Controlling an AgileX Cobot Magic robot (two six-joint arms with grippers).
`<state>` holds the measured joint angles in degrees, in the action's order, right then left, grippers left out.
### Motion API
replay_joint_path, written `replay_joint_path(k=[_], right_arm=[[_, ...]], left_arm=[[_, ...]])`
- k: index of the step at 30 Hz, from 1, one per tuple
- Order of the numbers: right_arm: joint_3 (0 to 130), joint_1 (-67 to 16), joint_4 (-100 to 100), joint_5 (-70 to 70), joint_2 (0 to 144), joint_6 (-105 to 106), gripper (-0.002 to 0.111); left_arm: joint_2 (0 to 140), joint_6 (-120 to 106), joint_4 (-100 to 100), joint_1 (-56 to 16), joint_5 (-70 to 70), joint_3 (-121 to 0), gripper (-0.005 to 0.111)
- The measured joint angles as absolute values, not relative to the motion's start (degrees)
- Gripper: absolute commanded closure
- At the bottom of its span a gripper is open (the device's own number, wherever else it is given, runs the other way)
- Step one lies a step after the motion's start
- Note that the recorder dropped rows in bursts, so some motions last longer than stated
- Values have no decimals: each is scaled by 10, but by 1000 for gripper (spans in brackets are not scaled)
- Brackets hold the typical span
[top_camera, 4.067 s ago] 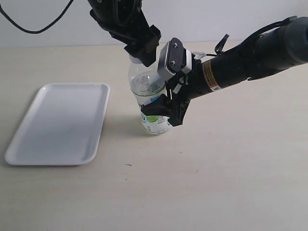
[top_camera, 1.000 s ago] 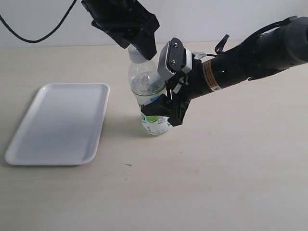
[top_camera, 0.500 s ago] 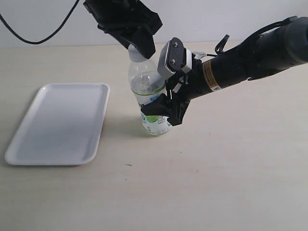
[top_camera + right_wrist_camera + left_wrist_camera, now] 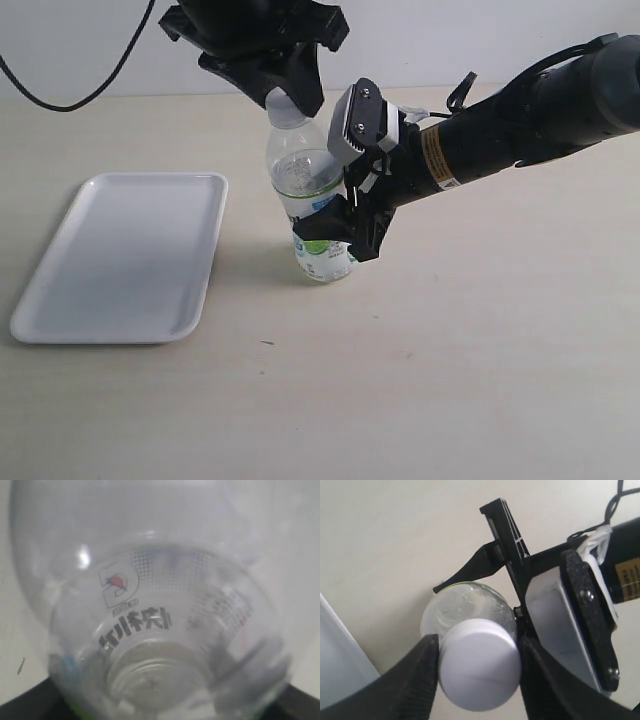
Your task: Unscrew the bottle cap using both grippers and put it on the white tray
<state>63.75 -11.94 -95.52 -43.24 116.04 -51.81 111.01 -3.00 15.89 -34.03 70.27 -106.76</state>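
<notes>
The clear bottle stands upright on the table, right of the white tray. My right gripper is shut on its labelled lower half; in the right wrist view the bottle fills the frame and only dark jaw edges show round my right gripper. My left gripper comes down from above onto the bottle's top. In the left wrist view the white bottle cap sits on the bottle, with my left gripper shut on it, a finger on either side.
The beige table stretches round the bottle. A corner of the tray shows beside the bottle in the left wrist view. A black cable hangs at the back left. The right arm reaches in from the right.
My left gripper has turned about the bottle's top while staying on the cap. The bottle, the right gripper and the tray have not moved.
</notes>
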Motion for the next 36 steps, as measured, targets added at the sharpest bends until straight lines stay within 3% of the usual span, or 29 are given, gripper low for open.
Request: replay_joint_path(k=[23,24,26,33,36], right_arm=[[637,-144,-948,-398,1157,-522,108],[637,-144,-948,-398,1157,-522,108],[637,-144,-948,-398,1157,-522,108],[637,-147,-947,-397,1157,-519,108],[637,-150,-948,-400,1157,-516,108]], left_arm=[[1105,309,146,-339,722,-1068,106],[1105,309,146,-338,722,-1068,104],[1105,307,146,-338,722,-1068,85],[1105,283,151,-338,713,-1068,14],[1105,216,157,-338,706,-1068,14]])
